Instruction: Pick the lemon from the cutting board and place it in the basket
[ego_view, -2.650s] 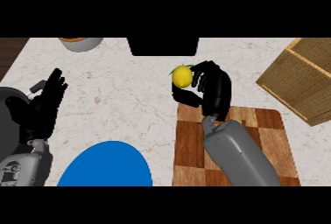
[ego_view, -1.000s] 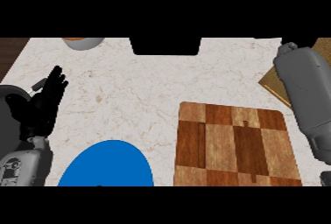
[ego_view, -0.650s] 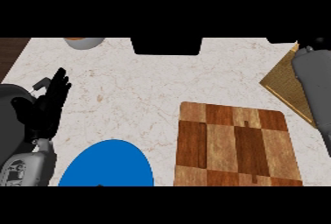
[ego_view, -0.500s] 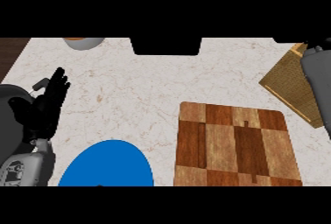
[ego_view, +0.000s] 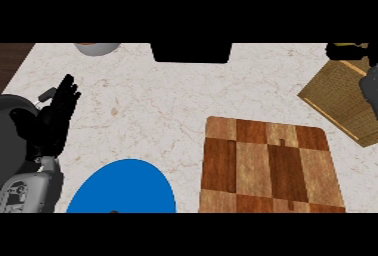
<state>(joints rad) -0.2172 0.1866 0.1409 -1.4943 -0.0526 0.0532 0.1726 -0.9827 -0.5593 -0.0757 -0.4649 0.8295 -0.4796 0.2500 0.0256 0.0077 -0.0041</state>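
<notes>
The board (ego_view: 272, 167) is bare and a sliver of the lemon shows in the right hand. The right hand (ego_view: 345, 51) hangs above the basket (ego_view: 341, 99), fingers unclear, so placing is underway; release comes next. The left hand (ego_view: 53, 117) rests open, far left of the board.

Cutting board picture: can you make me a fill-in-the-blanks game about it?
1. The cutting board is made of ____.
2. The plate to the left of the cutting board is coloured ____.
3. The basket sits at the view's ____ edge.

Missing words: wood; blue; right.
</notes>
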